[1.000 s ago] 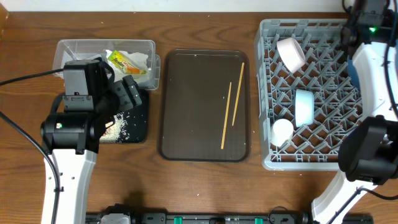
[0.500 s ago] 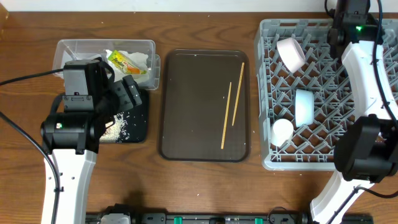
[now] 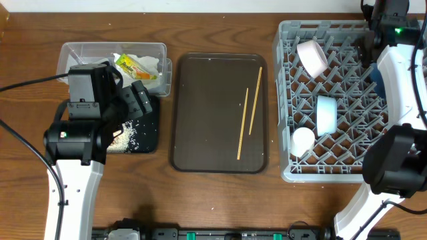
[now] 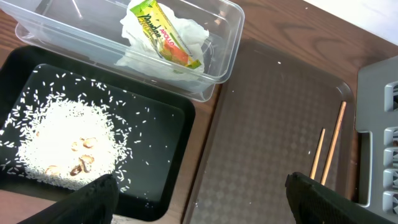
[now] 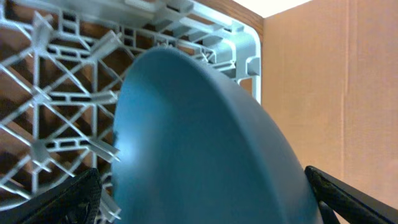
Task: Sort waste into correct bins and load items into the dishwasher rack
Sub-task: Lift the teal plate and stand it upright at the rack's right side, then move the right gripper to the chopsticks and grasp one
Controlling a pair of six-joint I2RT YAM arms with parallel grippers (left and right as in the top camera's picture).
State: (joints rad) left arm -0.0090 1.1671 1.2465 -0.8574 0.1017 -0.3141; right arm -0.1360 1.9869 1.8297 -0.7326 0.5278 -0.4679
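The dark blue bowl (image 5: 205,137) stands on edge in the grey dishwasher rack (image 3: 333,175) at its far right, mostly hidden under my right arm from overhead. My right gripper (image 5: 205,208) is open, its fingers wide apart on either side of the bowl. The rack also holds a cream bowl (image 3: 312,57), a light blue bowl (image 3: 327,115) and a white cup (image 3: 302,140). Two chopsticks (image 3: 248,120) lie on the brown serving tray (image 3: 200,113). My left gripper (image 4: 202,205) hangs open and empty over the black tray (image 4: 180,130), which holds rice (image 4: 62,140). Napkins and a wrapper (image 4: 163,34) are in the clear tub (image 4: 227,37).
The brown serving tray lies between the bins on the left and the rack on the right. The black tray sits directly in front of the clear tub. A cable (image 3: 27,83) runs from the left arm across the table's left side.
My right gripper has opened from nearly shut to wide, around the dark blue bowl. Its wrist swung left, then back right. The left arm has not moved.
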